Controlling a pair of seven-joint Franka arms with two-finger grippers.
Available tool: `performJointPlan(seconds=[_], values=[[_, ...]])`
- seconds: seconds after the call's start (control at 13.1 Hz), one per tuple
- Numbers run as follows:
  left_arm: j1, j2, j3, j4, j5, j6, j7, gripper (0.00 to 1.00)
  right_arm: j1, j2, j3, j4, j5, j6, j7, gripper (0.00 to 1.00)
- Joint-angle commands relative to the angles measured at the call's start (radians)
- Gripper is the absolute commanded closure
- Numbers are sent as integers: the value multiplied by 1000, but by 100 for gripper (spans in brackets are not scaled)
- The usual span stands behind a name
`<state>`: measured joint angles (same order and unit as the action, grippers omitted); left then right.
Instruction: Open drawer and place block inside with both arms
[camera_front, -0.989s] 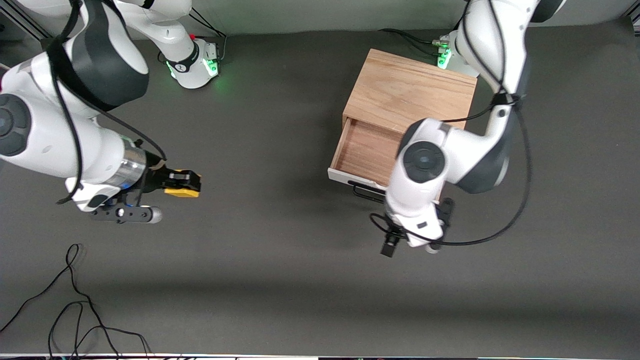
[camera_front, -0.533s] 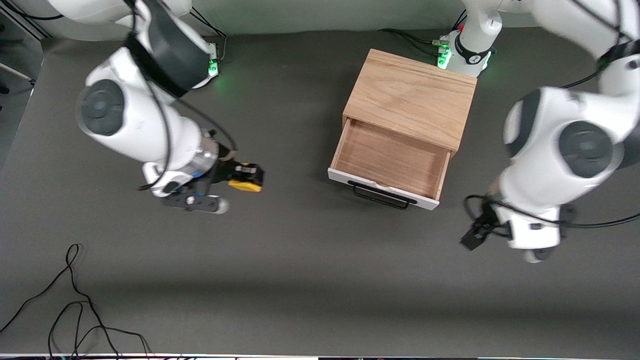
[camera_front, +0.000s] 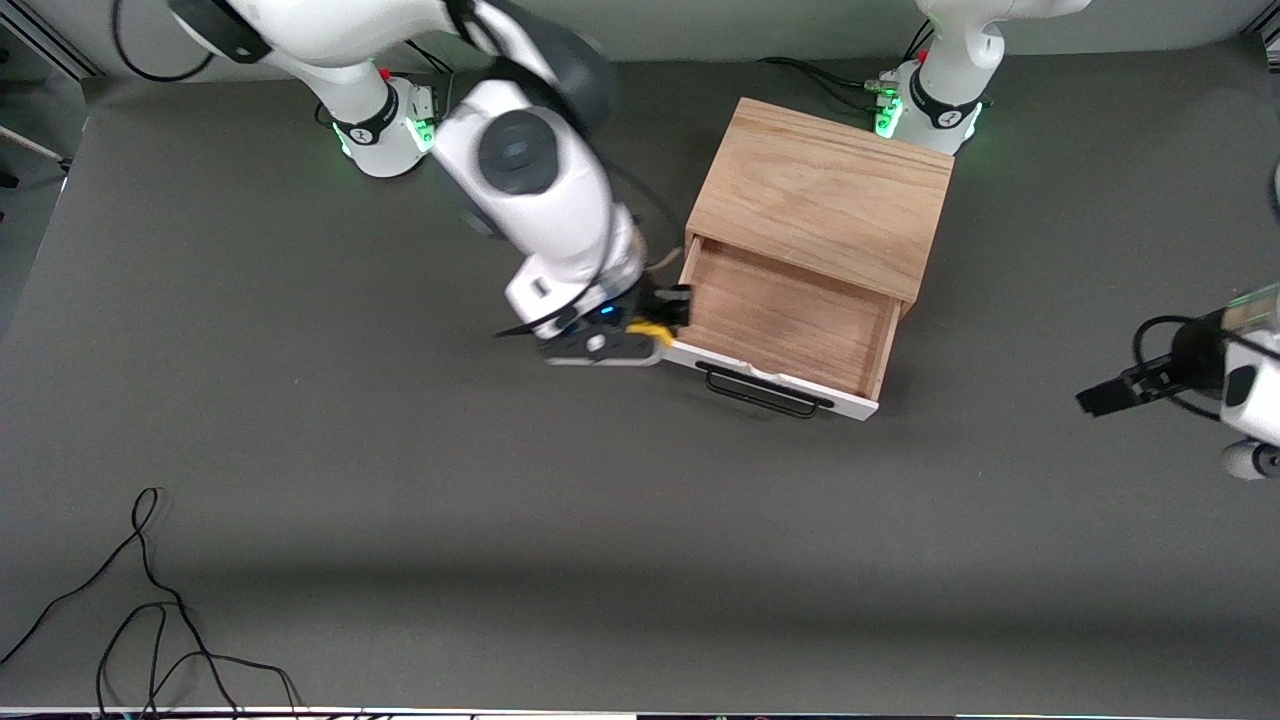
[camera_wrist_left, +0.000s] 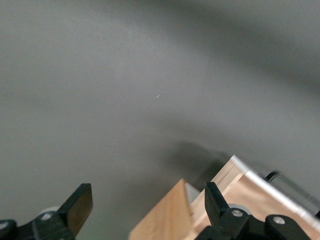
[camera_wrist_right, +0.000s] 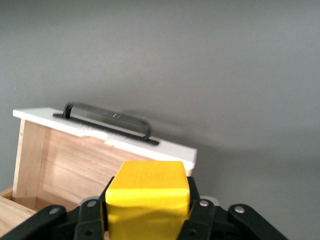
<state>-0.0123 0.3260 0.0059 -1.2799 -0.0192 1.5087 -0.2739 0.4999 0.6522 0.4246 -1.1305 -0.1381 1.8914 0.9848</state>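
Note:
The drawer (camera_front: 790, 318) stands pulled out of the wooden cabinet (camera_front: 825, 190), its white front and black handle (camera_front: 765, 392) facing the front camera. My right gripper (camera_front: 662, 312) is shut on the yellow block (camera_front: 648, 326) and hangs over the drawer's corner at the right arm's end. The right wrist view has the block (camera_wrist_right: 147, 192) between the fingers, with the drawer's wood interior (camera_wrist_right: 80, 165) and handle (camera_wrist_right: 107, 117) below it. My left gripper (camera_front: 1110, 393) hangs open and empty over bare table at the left arm's end. In the left wrist view the left gripper (camera_wrist_left: 146, 195) frames the cabinet (camera_wrist_left: 165, 222) farther off.
Loose black cables (camera_front: 150, 620) lie near the front edge at the right arm's end. The two arm bases (camera_front: 385, 125) (camera_front: 925, 100), lit green, stand along the back. The cabinet sits close to the left arm's base.
The right arm swung the block from the right arm's end of the table across to the drawer's corner. The left arm drew away from the drawer handle toward its own end.

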Motion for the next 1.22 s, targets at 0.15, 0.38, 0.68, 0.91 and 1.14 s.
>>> performJointPlan(seconds=[0.15,0.38,0.68,0.91,1.14], values=[[38,-154,-7,-170,11,7,255,0,155,165,-9,164,-69,61,93,100],[38,-214,-7,-211,13,2,361,0,198,210,-10,161,-70,92,101,100],[32,-248,-9,-240,7,18,335,0,201,263,-10,155,-86,90,144,100],[25,-313,-17,-338,12,79,291,0,207,297,-18,155,-86,98,147,100],[14,-349,-17,-380,12,96,272,0,213,299,-20,153,-86,98,155,100]])
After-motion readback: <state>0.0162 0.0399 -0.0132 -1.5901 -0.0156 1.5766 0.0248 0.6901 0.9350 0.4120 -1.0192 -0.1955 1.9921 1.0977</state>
